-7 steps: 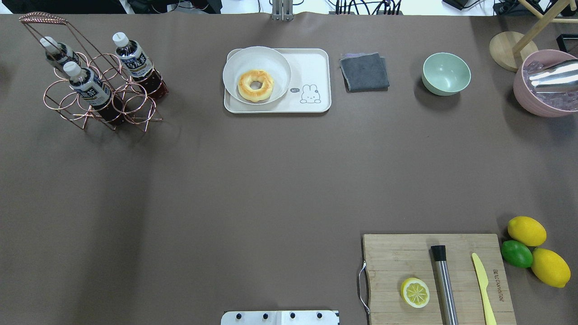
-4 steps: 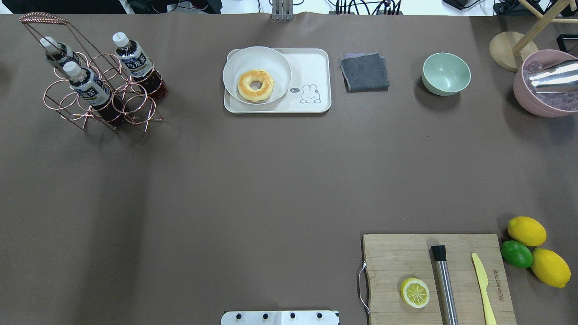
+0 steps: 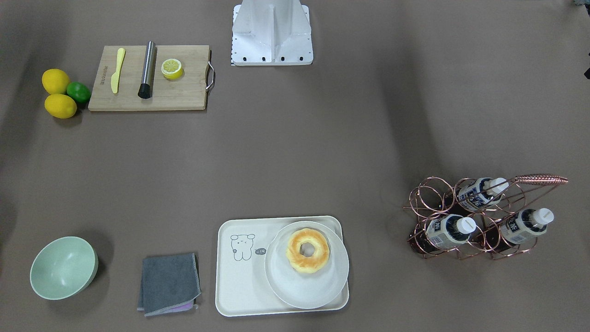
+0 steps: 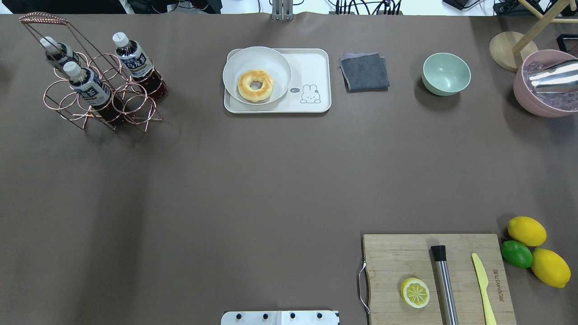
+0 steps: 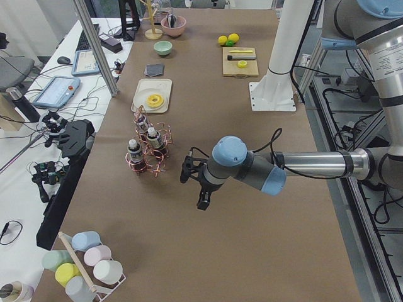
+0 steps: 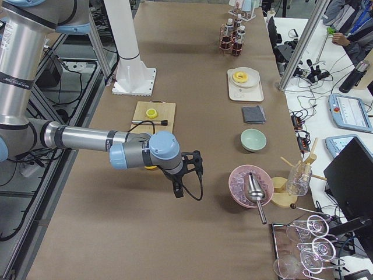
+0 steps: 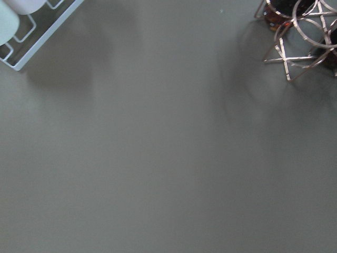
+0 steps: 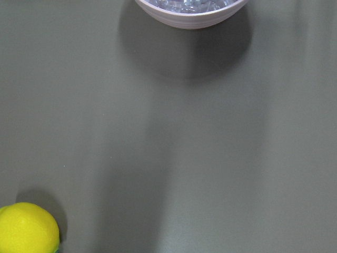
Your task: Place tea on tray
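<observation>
Tea [image 4: 90,89] — in wire rack [image 4: 43,18], tray [image 4: 311,67] well apart

In the exterior left view, our left arm [image 5: 315,165] enters from the right edge and runs level to mid-frame. There the left wrist [image 5: 230,157] bends and the left hand [image 5: 196,185] points down at the desk [image 5: 189,251]. In the exterior right view, our right arm [image 6: 87,139] enters from the left edge, likewise level. The right hand [image 6: 185,169] points down at centre frame. The fingers of both hands are wide open.
</observation>
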Motion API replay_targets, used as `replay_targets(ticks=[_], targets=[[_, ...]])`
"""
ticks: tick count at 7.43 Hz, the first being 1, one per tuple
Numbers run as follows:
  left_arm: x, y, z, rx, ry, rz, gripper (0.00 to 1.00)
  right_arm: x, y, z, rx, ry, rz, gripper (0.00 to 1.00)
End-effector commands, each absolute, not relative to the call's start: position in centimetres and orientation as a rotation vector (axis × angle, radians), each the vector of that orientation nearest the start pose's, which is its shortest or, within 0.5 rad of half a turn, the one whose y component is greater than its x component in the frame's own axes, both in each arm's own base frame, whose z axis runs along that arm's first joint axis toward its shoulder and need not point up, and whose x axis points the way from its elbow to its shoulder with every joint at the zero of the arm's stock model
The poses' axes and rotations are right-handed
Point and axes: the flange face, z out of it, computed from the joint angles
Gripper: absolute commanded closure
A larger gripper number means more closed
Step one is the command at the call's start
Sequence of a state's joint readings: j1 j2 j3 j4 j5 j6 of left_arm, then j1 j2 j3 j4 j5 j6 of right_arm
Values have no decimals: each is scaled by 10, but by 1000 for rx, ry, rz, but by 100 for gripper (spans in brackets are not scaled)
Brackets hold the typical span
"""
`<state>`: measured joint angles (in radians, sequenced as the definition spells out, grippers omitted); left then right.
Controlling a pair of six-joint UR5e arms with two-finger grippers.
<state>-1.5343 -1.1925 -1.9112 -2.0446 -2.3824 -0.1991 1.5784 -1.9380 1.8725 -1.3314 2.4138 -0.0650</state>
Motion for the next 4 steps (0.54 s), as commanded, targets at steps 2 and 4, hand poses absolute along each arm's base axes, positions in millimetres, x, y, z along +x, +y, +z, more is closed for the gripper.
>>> replay_targets(ticks=[2,4], targets=[[50,-410,540,379,863,70,4,59,-341,637,179,-874,-123,0],[94,-452,495,437,859,27,4,55,-341,633,174,-936,-128,0]])
